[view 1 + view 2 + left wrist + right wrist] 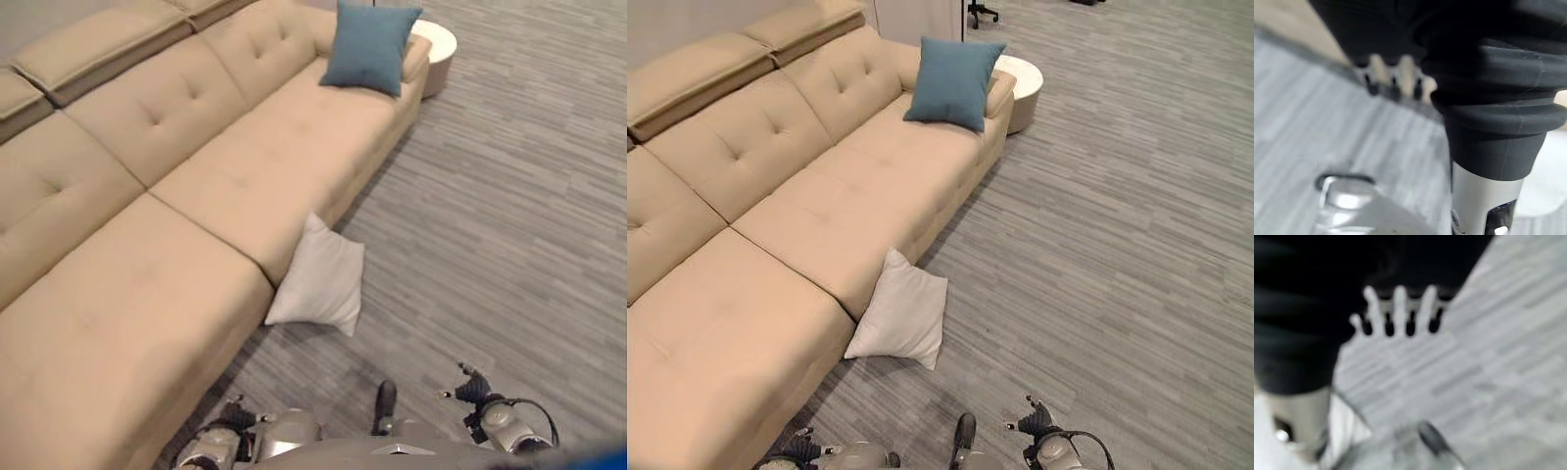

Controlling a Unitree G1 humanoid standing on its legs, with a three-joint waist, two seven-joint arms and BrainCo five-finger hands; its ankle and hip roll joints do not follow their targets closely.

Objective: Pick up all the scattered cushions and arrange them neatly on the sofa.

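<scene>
Blue cushion (367, 46) already sits on the sofa (196, 176) at its far end, white cushion (319, 279) still lies on the floor (490, 245) leaning against the sofa front, left hand (1396, 78) and right hand (1400, 308) apparently straight-fingered, empty.

Sofa (245, 166) matt tufted beige upholstery; white cushion (318, 279), blue cushion (369, 44) soft cloth.
</scene>
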